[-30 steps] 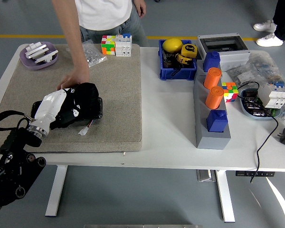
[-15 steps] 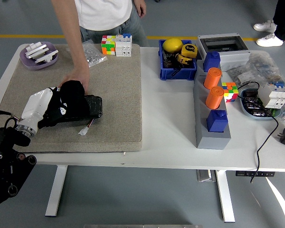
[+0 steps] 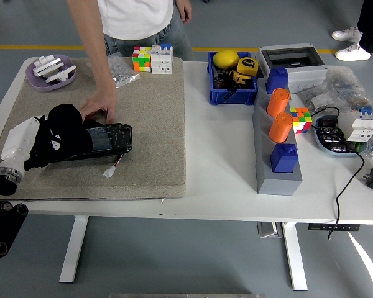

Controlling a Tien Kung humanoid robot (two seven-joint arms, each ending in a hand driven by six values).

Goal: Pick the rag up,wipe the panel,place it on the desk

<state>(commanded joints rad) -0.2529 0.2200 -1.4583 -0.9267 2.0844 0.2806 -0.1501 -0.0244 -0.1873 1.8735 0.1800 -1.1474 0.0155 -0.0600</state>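
A black rag [image 3: 63, 131] is bunched over the left end of a flat black panel [image 3: 109, 138] that lies on the beige mat [image 3: 155, 124]. My left hand [image 3: 23, 141], white with a black arm behind it, lies at the mat's left edge, shut on the rag and pressing it onto the panel. A person's hand [image 3: 99, 104] reaches down from the far side and rests on the panel's upper edge. A small white connector [image 3: 110, 170] with a wire pokes out below the panel.
A purple dish [image 3: 50, 71] with white parts sits at the mat's back left, a bag of small parts [image 3: 119, 68] and puzzle cubes [image 3: 152, 59] at the back. A blue bin [image 3: 232, 77] and a grey rack [image 3: 276, 167] with orange and blue cylinders stand to the right.
My left hand has dragged the rag leftward along the panel, baring its shiny middle and right part. The person's hand stays on the panel's upper edge.
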